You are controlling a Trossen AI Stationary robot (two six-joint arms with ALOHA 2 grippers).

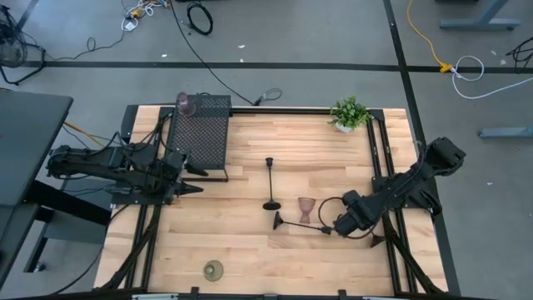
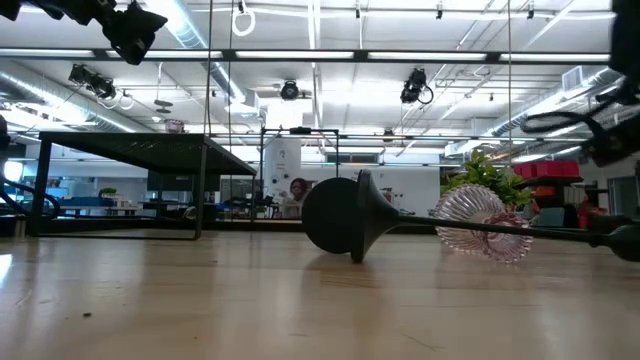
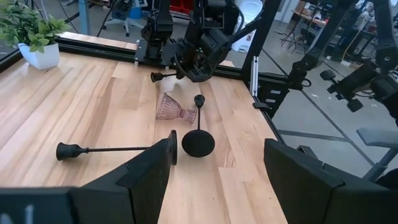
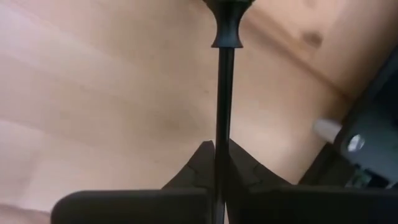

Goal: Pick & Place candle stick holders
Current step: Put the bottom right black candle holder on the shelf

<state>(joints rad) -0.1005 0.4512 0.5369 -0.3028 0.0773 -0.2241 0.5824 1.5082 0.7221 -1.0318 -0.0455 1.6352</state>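
You have the bench [image 1: 250, 258] carrying a mesh box [image 1: 200, 132] at its far left edge. Your left hand [image 1: 196, 181] waits beside it, fingers spread. Your right hand [image 1: 326, 230], near the right edge, pinches a black candle holder [image 1: 298, 224] by its stem; a pink goblet [image 1: 307, 208] lies touching another one.

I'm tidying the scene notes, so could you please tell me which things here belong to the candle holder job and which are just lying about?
Belong to the job:
- black stem holder, gripped by the right gripper
- two other black stem holders, lying on the table
- pink glass goblet on the table
- pink goblet on the mesh box
- olive-gold round holder

Just lying about:
- potted plant
- black mesh box
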